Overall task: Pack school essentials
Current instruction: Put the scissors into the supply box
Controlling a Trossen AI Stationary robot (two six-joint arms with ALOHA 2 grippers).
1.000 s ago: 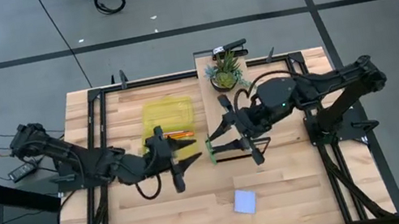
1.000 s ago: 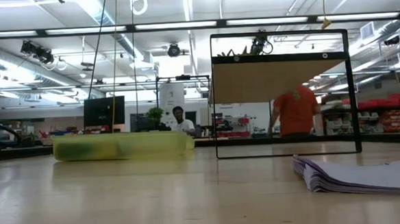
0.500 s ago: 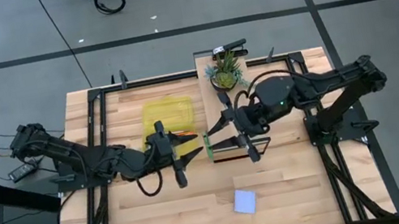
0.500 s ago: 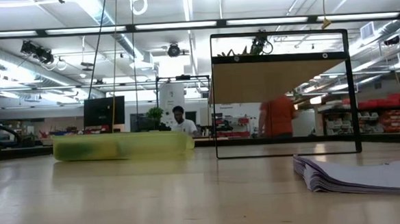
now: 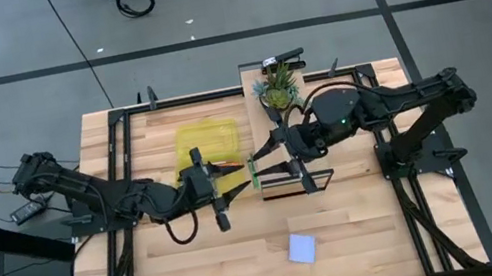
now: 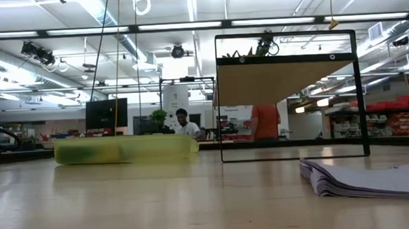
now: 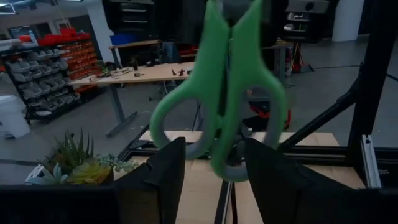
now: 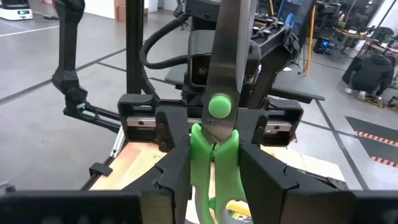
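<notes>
Over the last second the two arms have been brought together above the middle of the wooden surface (image 5: 365, 234), so a hand-over of the green-handled metal scissors (image 5: 254, 174) is judged to be under way. On the left, the left end effector (image 5: 226, 190) is seen close against the handle end, its fingers spread to either side of the green loops in its wrist view and not yet pressed on them. On the right, the right end effector (image 5: 280, 164) is clamped on the scissors at the pivot. The translucent yellow plastic case (image 5: 206, 143) lies just behind the left end effector.
</notes>
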